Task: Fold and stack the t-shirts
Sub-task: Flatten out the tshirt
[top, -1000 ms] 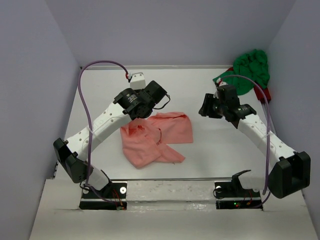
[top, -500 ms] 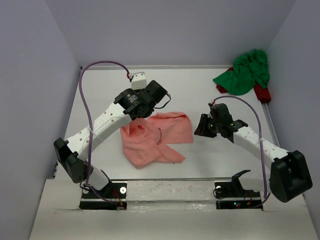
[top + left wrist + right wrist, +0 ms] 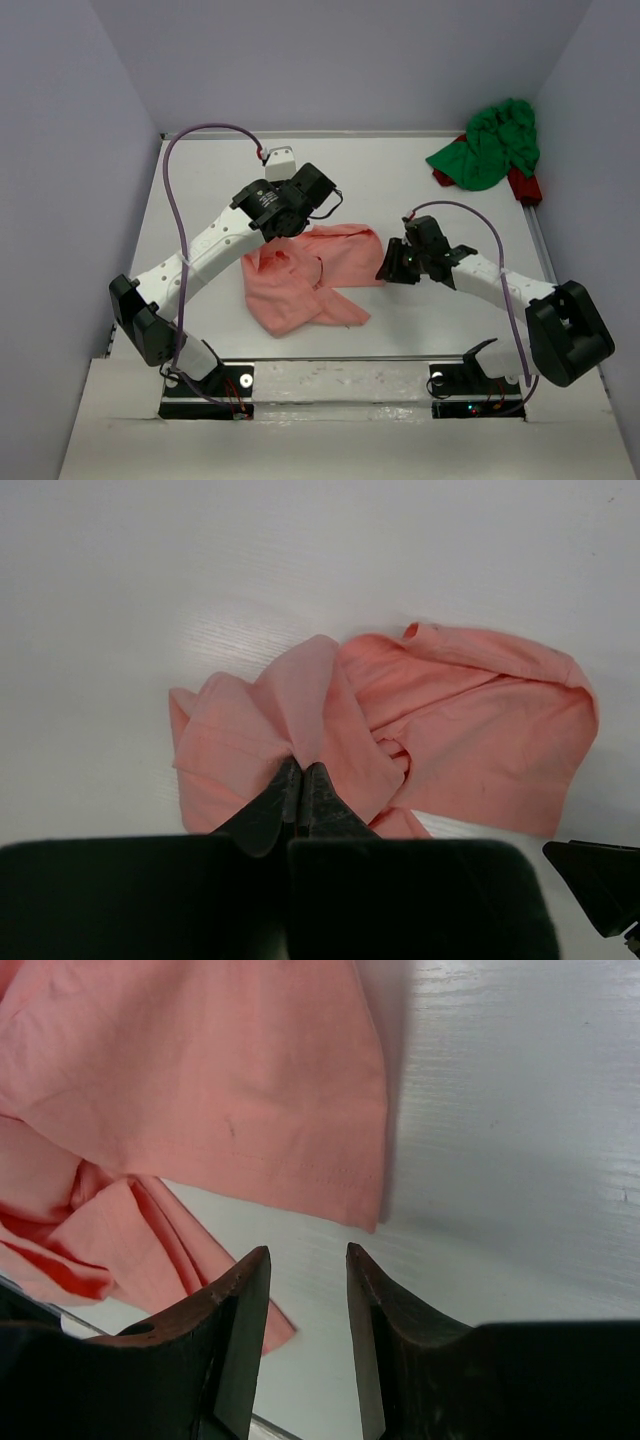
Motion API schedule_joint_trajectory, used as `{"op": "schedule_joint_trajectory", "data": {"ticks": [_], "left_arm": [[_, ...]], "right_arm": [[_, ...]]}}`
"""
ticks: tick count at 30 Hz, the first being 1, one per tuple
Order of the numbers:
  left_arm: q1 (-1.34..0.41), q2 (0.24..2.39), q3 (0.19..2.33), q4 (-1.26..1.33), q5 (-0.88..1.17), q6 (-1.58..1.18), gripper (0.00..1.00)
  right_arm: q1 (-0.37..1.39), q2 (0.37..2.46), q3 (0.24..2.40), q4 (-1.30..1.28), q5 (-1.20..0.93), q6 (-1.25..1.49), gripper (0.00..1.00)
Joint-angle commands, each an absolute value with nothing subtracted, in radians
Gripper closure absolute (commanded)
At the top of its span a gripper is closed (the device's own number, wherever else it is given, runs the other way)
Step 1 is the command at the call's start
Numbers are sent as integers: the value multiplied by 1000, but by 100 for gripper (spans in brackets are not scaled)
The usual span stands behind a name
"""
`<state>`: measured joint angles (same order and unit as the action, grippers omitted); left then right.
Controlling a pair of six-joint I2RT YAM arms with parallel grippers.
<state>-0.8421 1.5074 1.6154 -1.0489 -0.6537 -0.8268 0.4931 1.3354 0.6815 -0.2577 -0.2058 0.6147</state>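
Pink t-shirt [image 3: 340, 262] crumpled at centre of surface [image 3: 400, 180]. Left jaws clamped on raised fold at its 11 o'clock edge. Right jaws parted, empty, just off its 3 o'clock hem corner. Green t-shirt [image 3: 490, 145] bunched in 1 o'clock corner.

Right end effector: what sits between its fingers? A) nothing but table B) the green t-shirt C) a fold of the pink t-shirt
A: in the right wrist view the right end effector stands open over the table, with the corner of the pink t-shirt just beyond its tips.
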Motion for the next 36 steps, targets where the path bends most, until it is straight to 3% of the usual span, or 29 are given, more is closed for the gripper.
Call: {"op": "schedule_joint_trajectory", "data": {"ticks": [1,10,36], "left_arm": [[-838,1474,1609,-1037,-666,-815,100],[-827,1462,1600,-1026,-663,-799,100],[-807,1434,1557,-965,-621,-732,100]], "right_arm": [[505,1345,672,-192,-164,643,58],[505,1373,677,-247,-37,667,58],[574,1486,683,-158,-87,739,69]]}}
